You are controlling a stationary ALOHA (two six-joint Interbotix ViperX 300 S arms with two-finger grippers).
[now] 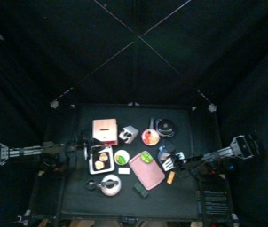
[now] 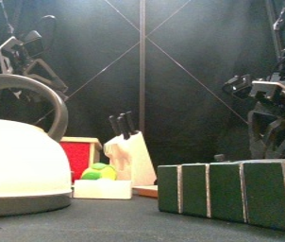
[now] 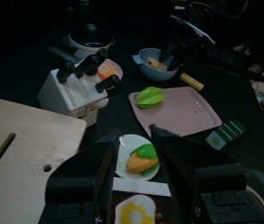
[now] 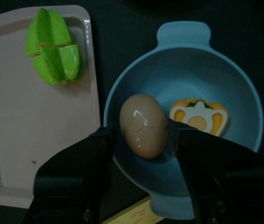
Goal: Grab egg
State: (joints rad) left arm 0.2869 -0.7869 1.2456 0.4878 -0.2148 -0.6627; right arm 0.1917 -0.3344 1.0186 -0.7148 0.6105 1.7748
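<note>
Tan shell: the egg (image 4: 142, 126) lies inside a pale blue bowl (image 4: 233, 92), beside a small orange-and-white piece (image 4: 204, 115) on the bowl's floor.
Why there: the bowl's curved wall cradles the egg so it cannot roll, which also means a grab has to come from above.
Right gripper (image 4: 142, 150): poised straight over the bowl with its jaws spread, one on each side of the egg, not seen to touch it; the line-up looks set for a straight descent and squeeze.
Step in hand: by my reading, the approach is made and the closing is not yet done.
Next to the bowl: a pink tray (image 4: 17, 105) holding a green cut fruit (image 4: 55, 45), just beside the bowl's rim.
Left gripper (image 3: 148, 157): jaws apart and holding nothing, hanging over the edge of a white pan (image 3: 135, 168) of fried eggs; this arm seems to be waiting.
Only in the right wrist view: the egg itself, clear and large.
In the left wrist view: the bowl (image 3: 153, 59) from afar with the right arm above it, a white knife block (image 3: 82, 80) and a wooden board (image 3: 17, 144).
In the front view: a big white kettle (image 2: 19, 165), and a row of green blocks that hides the bowl and egg altogether.
Top view: the table's (image 1: 71, 197) whole spread, too small to pick out the egg.
</note>
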